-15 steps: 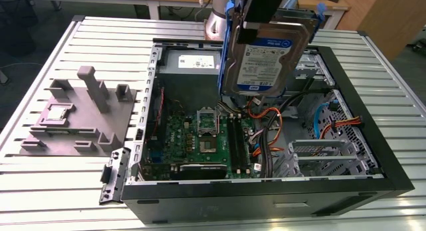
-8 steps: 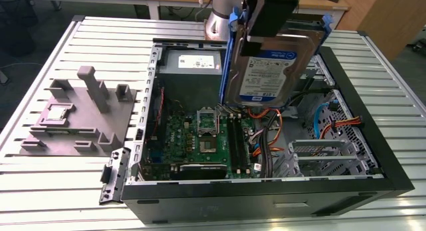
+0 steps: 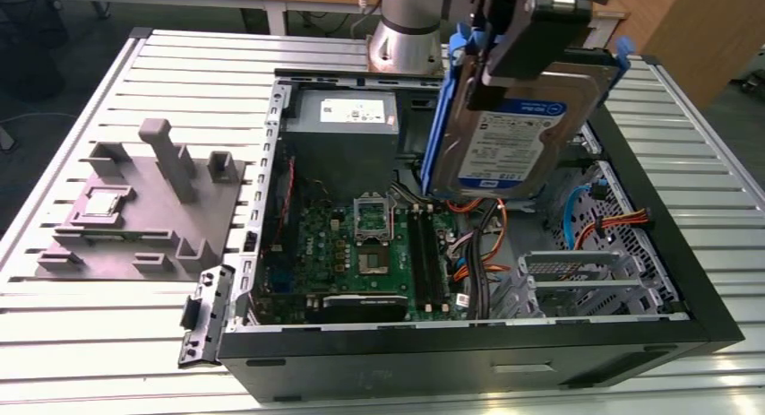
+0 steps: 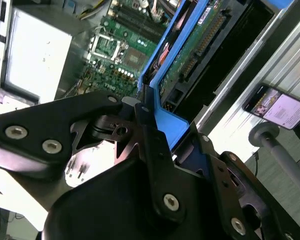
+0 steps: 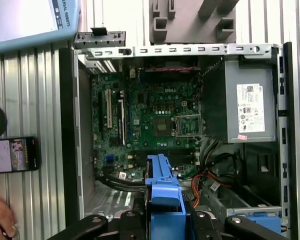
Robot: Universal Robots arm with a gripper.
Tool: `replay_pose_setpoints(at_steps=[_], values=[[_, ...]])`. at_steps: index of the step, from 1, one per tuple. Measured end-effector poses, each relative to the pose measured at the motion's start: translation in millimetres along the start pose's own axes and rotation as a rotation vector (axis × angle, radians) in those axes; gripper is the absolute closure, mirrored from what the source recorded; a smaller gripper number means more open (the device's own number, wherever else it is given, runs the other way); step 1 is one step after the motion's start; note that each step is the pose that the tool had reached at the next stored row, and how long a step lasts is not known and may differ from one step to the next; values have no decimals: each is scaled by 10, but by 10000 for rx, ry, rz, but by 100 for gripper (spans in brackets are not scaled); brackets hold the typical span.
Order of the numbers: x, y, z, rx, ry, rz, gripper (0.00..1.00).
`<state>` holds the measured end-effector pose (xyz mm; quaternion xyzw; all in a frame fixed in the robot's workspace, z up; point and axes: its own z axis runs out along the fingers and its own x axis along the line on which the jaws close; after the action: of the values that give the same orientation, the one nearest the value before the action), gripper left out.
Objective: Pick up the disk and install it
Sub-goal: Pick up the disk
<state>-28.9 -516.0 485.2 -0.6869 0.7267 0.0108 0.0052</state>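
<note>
A slatted metal table (image 3: pixel 107 334) ran past the frame at the bottom of the exterior view. On it lay an open computer case (image 3: pixel 478 361), side panel off, its near black wall wholly in view. Inside, toward the exterior view's left, stood the grey power-supply box (image 3: pixel 347 119) with the green motherboard (image 3: pixel 358 254) in front of it. A grey moulded fixture (image 3: pixel 143 209) sat on the table just beside the case on the exterior view's left.

The disk (image 3: pixel 514 137) hung in the air above the case's right half, tilted steeply with its labelled face toward the exterior camera. It hid the case's back corner, and part of the orange cables (image 3: pixel 490 227) showed below it. The gripper (image 3: pixel 514 74) covered its upper edge.

In the second wrist view the gripper (image 4: pixel 150 115) was clamped narrowly on the blue bracket (image 4: pixel 162 117) framing the disk, a black finger (image 4: pixel 147 127) flat against the plastic. The bracket's narrow edge faced that camera.

Below the disk, the metal drive cage (image 3: pixel 574 272) stood well apart from its lower edge, with open air between.

In the first wrist view a phone (image 5: pixel 12 155) lay on the table outside the case, and a hand (image 5: pixel 0 217) was cut off at the corner.
</note>
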Motion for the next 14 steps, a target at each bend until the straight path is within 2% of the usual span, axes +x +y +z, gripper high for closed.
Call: replay_pose_setpoints(at_steps=[5, 14], values=[[42, -65, 18, 0, 1, 0, 64], [231, -137, 55, 0, 2, 0, 64]])
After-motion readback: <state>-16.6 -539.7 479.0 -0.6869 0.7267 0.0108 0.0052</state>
